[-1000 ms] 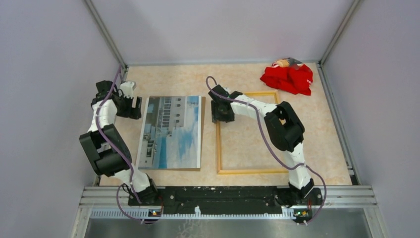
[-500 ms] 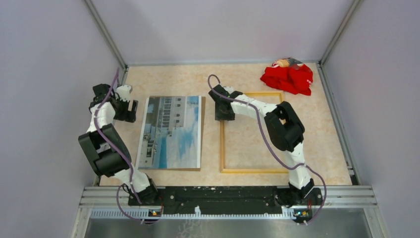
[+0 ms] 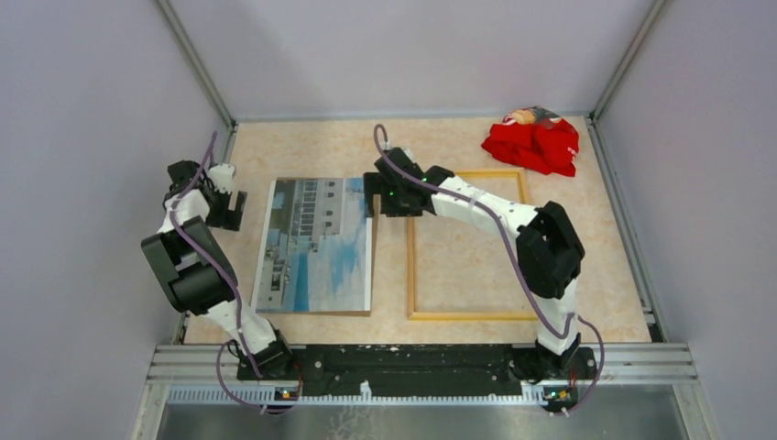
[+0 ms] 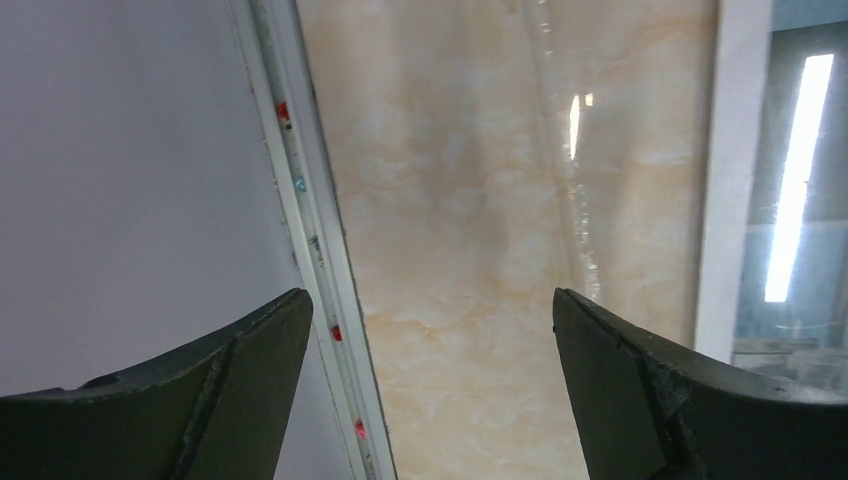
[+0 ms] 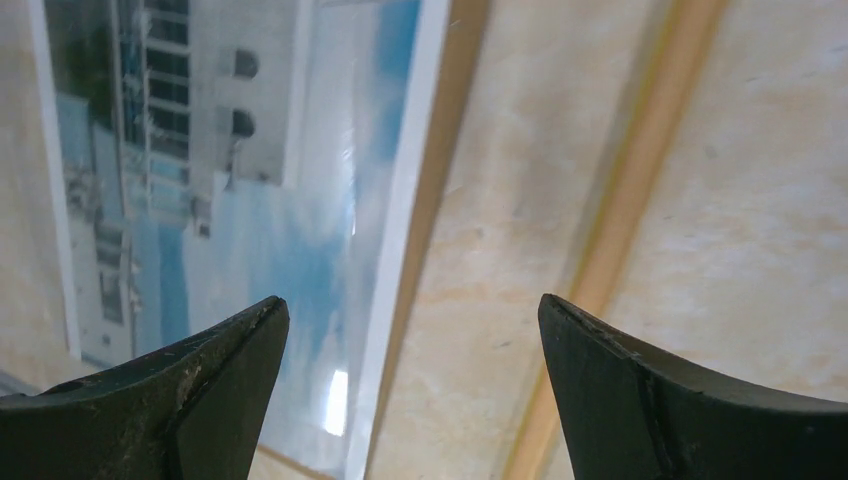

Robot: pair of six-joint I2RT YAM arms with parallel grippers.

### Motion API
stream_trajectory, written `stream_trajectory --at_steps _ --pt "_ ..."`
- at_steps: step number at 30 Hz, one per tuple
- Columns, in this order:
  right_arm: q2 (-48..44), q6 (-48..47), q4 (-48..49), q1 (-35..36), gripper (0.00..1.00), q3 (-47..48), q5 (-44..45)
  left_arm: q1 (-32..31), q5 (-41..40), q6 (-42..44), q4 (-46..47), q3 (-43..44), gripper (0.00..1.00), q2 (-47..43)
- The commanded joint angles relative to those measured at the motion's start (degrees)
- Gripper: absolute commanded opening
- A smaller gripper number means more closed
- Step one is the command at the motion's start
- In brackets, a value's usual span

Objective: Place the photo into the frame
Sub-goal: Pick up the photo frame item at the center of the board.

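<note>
Right claw [image 3: 374,195]: jaws spread wide, nothing between them. It hangs over the far right corner of the photo [image 3: 316,243]. In the wrist view it straddles the print's white right margin and the bare strip of counter [image 3: 321,151] beside it.

Left claw [image 3: 231,209]: also spread wide and empty, over bare counter just left of the print and close to the side rail.

Location of items: the photo lies face up on a brown backing board [image 3: 375,238], which shows as a narrow band along the print's right side. The frame [image 3: 467,316] lies flat to the right, near the board but apart from it. A red cloth [image 3: 534,145] sits at the far right corner, well apart.

Assessment: the print appears thin, light and limp, with a glossy face showing glare, so it is likely to slip and crease easily. It lies flush and offers no raised edge. The right margin or a corner looks the soundest hold, pinched shallowly. The claw could catch the board along with the paper
</note>
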Motion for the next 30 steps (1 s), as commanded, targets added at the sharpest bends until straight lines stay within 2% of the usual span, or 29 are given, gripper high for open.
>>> stream_trajectory --at_steps 1,17,23,30 --pt "3.6 0.9 2.0 5.9 0.95 1.2 -5.7 1.3 -2.4 1.9 4.0 -0.7 0.96 0.7" --pt "2.2 10.2 16.1 7.4 0.89 -15.8 -15.6 -3.2 -2.8 0.2 8.7 -11.4 0.90 2.2" --pt "0.6 13.8 20.7 7.7 0.88 -22.2 -19.3 -6.8 -0.8 -0.8 7.5 -15.4 0.90 -0.4" --pt "-0.7 16.6 23.8 7.7 0.86 -25.5 -21.6 -7.4 1.9 -1.5 4.5 -16.5 0.89 -2.5"
